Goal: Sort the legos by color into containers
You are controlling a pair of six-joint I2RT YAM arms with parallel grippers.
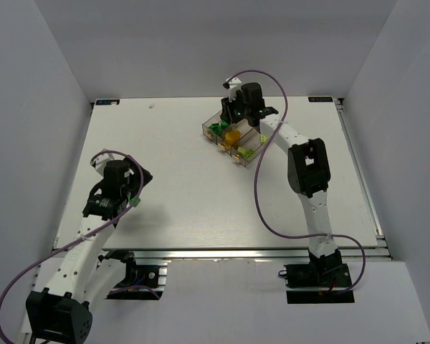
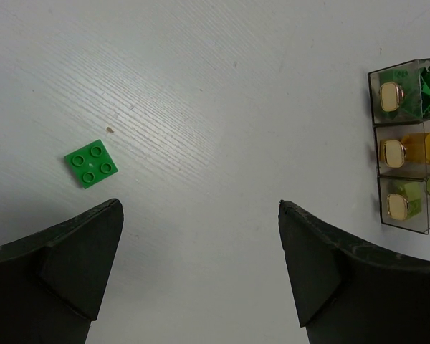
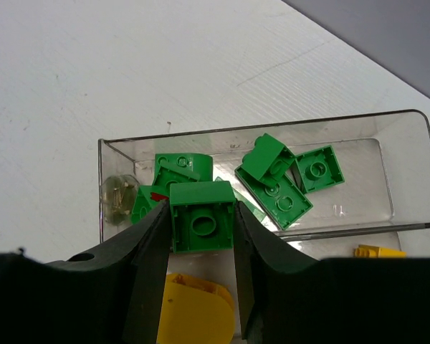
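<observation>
Top view: your right gripper (image 1: pixel 237 115) hangs over the far end of the containers (image 1: pixel 252 159), far-centre on the table (image 1: pixel 201 208). Your left gripper (image 1: pixel 127 199) hovers at near-left, with one loose green plate (image 1: pixel 137 203) just beside it. Left wrist: jaws wide apart, nothing between them. The green plate (image 2: pixel 91 163) lies flat, studs up, off to the left of the gap and not centred. All three bins show at the right edge, holding green, orange and pale yellow-green. Right wrist: the jaws are clamped on a green brick (image 3: pixel 203 208), above the near end of the green bin (image 3: pixel 358 188), which already has a pile of green legos (image 3: pixel 276 188). A yellow brick (image 3: pixel 193 312) in the next bin sits directly below the fingers. Risks, as I judge them: if you release here, the brick may hit the pile or the divider wall and hop into the yellow bin. Move further over the bin's bare floor first. The plate is thin, so the pads could skid over it or shove it away unless you recentre and go right down to the table.
</observation>
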